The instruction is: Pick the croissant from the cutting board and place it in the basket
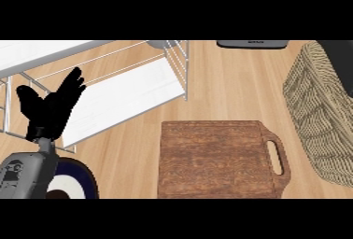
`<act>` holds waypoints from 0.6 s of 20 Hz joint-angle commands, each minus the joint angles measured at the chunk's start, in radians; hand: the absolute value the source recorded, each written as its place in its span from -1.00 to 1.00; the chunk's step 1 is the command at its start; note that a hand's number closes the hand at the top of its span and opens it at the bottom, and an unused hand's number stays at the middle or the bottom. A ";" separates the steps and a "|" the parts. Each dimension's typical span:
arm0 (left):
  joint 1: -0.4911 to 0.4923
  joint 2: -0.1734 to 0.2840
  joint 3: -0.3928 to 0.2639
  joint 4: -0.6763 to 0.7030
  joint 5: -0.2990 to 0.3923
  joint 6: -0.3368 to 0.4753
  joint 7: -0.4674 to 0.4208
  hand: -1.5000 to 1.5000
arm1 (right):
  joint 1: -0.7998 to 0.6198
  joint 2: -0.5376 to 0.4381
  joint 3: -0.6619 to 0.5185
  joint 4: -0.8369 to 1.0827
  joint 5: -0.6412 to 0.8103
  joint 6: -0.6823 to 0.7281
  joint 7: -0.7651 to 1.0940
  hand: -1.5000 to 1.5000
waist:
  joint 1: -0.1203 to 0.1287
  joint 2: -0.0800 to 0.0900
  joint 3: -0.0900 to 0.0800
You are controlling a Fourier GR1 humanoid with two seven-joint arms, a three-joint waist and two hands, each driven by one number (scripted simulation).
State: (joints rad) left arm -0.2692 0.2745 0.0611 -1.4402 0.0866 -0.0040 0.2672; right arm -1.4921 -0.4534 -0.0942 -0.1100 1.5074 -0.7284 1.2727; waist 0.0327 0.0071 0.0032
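Observation:
The brown wooden cutting board (217,158) lies at the lower middle of the counter, its handle pointing right, and its top is bare. No croissant shows anywhere in the head view. A woven wicker basket (318,112) stands at the right edge, partly cut off by the frame. My left hand (52,105) rests open at the left with its fingers pointing up, well apart from the board. My right hand is out of view.
A white wire dish rack (131,93) fills the upper left behind my left hand. A dark-rimmed plate (76,179) peeks out at the lower left under my forearm. A dark flat appliance (251,44) sits at the top edge.

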 commanded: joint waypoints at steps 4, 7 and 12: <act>0.060 0.021 0.038 0.045 -0.004 -0.001 -0.043 0.00 | 0.090 0.000 -0.013 -0.013 0.020 -0.047 0.216 1.00 | -0.027 -0.005 -0.005; 0.051 0.046 0.066 0.052 0.022 -0.023 -0.027 0.00 | 0.144 -0.002 -0.039 -0.056 -0.002 -0.121 0.199 1.00 | -0.044 -0.011 -0.004; 0.098 0.034 0.063 0.026 0.023 -0.014 -0.036 0.00 | 0.252 0.018 -0.044 -0.092 0.027 -0.196 0.215 1.00 | -0.039 -0.012 -0.005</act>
State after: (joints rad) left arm -0.2315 0.2824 0.0817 -1.4472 0.0925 -0.0015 0.2507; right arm -1.3058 -0.4458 -0.1317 -0.1652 1.5232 -0.8200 1.2629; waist -0.0035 -0.0063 0.0063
